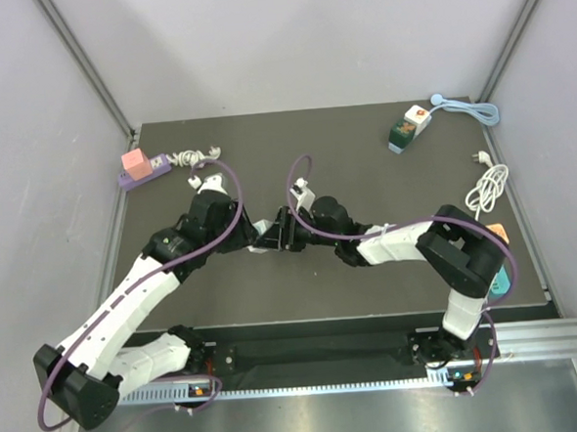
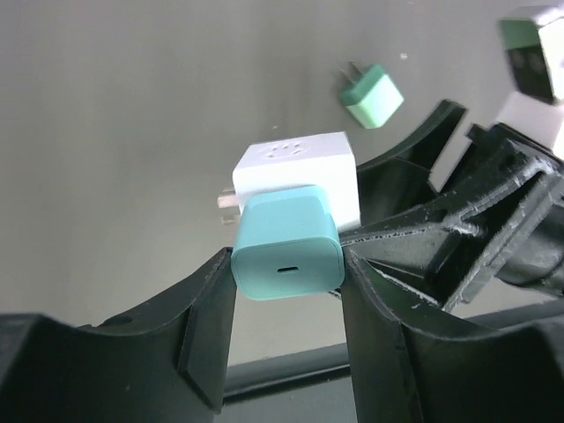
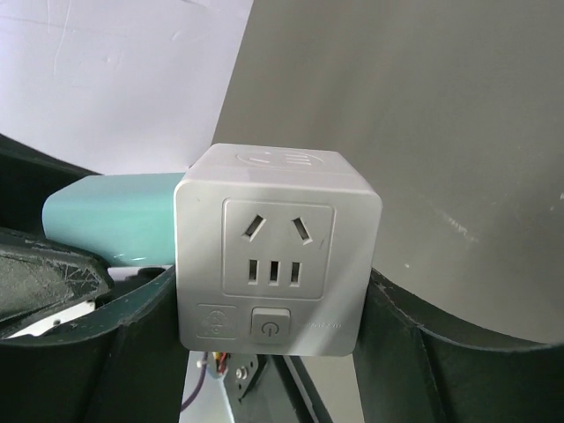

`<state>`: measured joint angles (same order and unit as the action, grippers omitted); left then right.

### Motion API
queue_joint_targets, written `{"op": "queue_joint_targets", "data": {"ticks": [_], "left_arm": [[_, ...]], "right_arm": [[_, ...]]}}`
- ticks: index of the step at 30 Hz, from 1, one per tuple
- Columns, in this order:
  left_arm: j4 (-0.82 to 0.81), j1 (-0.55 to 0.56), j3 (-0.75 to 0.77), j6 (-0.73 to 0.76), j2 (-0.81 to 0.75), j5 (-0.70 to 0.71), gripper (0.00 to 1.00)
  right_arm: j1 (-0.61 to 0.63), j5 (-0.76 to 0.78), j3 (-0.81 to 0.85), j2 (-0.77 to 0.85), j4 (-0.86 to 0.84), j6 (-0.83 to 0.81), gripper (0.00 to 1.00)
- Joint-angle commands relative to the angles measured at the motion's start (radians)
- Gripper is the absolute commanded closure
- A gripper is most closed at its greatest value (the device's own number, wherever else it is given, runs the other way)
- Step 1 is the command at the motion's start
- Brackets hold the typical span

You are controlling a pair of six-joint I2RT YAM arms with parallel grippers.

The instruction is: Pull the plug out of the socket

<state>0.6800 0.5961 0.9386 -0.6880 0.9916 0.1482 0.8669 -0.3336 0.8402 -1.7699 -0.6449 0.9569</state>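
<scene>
This is a robotics lab test cell: a dark worktop [image 1: 384, 181] is boxed in by plain pale wall panels [image 1: 307, 39] on aluminium posts [image 1: 85, 64]. The left arm [image 1: 127, 304] and right arm [image 1: 398, 241] are bolted to a mounting bar [image 1: 316, 351] at its near edge.

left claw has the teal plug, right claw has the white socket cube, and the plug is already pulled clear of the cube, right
No, the teal plug is not clear. The left wrist view shows it seated flush against the white socket cube, not yet pulled out. The rest holds: left claw on the plug, right claw on the cube.
</scene>
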Motion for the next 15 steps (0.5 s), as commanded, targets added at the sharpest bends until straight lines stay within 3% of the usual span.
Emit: {"op": "queue_joint_targets", "data": {"ticks": [1, 9, 13, 15], "left_arm": [[0.055, 0.001, 0.166, -0.061, 0.011, 0.017, 1.00], [0.032, -0.001, 0.201, -0.070, -0.004, -0.082, 1.00], [-0.132, -0.001, 0.106, -0.058, -0.106, -0.087, 1.00], [-0.134, -0.001, 0.083, -0.050, -0.136, -0.064, 1.00]], "right_arm": [[0.003, 0.212, 0.040, -0.026, 0.256, -0.093, 1.00], [0.009, 0.323, 0.057, 0.070, 0.344, -0.170, 1.00], [-0.048, 0.210, -0.018, 0.090, 0.219, -0.095, 1.00], [-0.077, 0.142, -0.061, 0.093, 0.133, -0.064, 1.00]]}}
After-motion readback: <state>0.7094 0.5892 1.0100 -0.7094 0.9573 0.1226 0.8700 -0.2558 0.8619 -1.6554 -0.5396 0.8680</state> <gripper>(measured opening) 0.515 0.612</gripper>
